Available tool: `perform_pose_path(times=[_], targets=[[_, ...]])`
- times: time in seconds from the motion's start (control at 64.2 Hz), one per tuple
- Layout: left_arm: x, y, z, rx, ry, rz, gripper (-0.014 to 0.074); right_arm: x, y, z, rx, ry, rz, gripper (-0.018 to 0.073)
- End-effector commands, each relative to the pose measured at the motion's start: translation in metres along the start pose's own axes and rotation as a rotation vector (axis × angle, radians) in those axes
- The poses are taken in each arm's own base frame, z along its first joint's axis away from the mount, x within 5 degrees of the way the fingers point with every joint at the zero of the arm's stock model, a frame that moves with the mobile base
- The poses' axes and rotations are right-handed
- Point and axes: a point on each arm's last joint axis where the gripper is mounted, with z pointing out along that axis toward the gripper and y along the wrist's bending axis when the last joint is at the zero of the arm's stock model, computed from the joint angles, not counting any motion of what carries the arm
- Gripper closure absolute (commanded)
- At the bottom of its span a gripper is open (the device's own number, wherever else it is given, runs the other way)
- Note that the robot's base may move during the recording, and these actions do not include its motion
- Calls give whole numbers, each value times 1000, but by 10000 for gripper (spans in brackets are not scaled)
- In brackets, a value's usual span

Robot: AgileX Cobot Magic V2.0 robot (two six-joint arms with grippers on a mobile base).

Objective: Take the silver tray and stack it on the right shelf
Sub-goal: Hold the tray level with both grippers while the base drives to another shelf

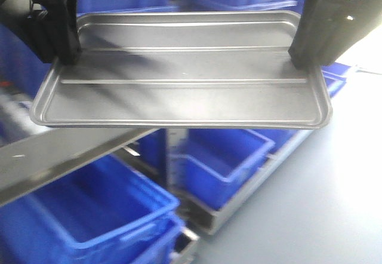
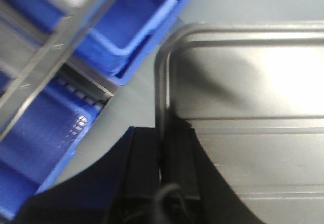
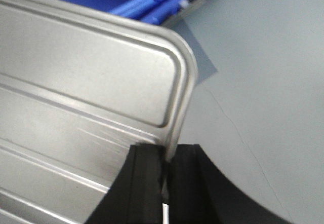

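Silver tray (image 1: 179, 91) in air, left tool (image 2: 163, 142) and right tool (image 3: 168, 155) each pinching an opposite short-side rim; judged stiff, light, slick, so level carry advised.

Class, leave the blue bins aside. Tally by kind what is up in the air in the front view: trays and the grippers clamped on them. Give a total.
silver tray: 1
grippers: 2, the left gripper and the right gripper, one on each end rim
Total: 3
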Motion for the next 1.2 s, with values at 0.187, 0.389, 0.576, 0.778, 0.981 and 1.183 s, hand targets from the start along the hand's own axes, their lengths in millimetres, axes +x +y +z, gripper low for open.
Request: perform_pose_path(times=[0.187,0.389,0.576,0.778,0.981,1.183], targets=[[-9,-4,-21,64,-96,13,689,-13,6,-19,-54,-123,-28,503],[-9,-4,-21,65,-95,12,689,-13,6,-19,-54,-123,-28,503],[-9,-4,-21,67,-94,11,689,-13,6,-19,-54,-123,-28,503],[-9,-4,-21,67,-94,11,689,-13,6,-19,-54,-123,-28,503],[-9,-4,-21,67,-94,11,689,-13,6,-19,-54,-123,-28,503],[-9,-4,-21,67,-94,11,689,-13,6,-19,-54,-123,-28,503]])
